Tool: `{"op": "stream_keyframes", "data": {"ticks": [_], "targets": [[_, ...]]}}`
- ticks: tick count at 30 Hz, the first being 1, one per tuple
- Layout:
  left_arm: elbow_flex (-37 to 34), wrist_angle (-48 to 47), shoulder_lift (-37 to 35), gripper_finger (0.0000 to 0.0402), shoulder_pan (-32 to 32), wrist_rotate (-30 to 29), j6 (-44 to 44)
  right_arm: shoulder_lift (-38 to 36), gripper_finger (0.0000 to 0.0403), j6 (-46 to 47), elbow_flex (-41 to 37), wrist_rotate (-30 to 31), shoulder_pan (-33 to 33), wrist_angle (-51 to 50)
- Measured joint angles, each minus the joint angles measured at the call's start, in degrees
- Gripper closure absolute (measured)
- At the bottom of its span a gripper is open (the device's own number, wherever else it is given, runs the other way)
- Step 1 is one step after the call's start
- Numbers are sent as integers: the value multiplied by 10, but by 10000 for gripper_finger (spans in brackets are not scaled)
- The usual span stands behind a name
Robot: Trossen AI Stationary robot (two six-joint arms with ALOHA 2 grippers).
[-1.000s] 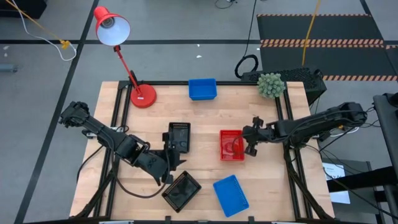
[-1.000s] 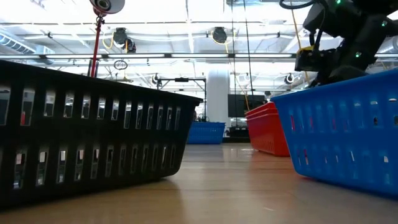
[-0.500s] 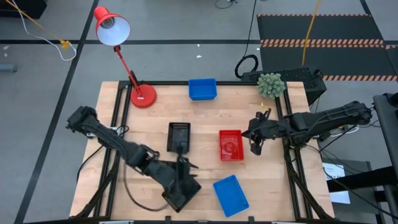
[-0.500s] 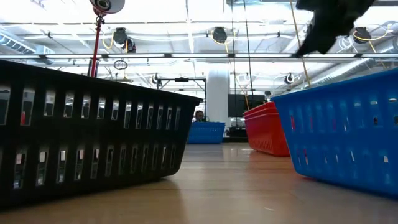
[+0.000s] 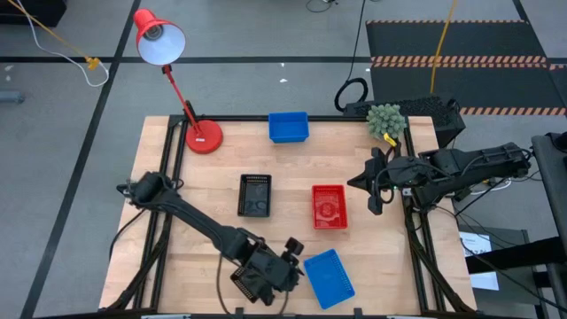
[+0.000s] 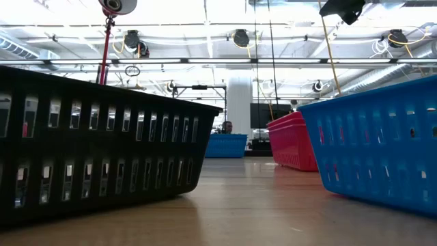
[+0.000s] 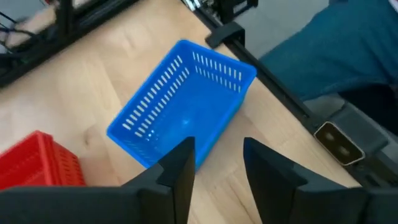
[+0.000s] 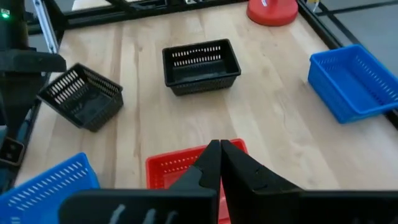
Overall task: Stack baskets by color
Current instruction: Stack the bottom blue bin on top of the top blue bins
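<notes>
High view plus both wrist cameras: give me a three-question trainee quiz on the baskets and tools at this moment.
1. True or false: the blue basket at the table's far edge is stacked on the red basket.
2. Multiple choice: the left tool hangs between which two things? A) lamp base and far blue basket; B) tilted black basket and near blue basket; C) red basket and plant.
3. Fill in: the right tool has its fingers ____ and carries nothing.

Key:
1. False; they sit apart.
2. B.
3. Shut.
</notes>
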Motion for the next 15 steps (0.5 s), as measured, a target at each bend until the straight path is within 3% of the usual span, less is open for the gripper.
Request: {"op": "stream_keyframes", "data": {"ticks": [9, 15], "targets": [[69, -25, 71, 175, 18, 0, 5, 0, 399, -9, 0, -1, 12, -24], [70, -25, 99, 174, 19, 2, 28, 0, 399, -9, 0, -1, 21, -24]]}}
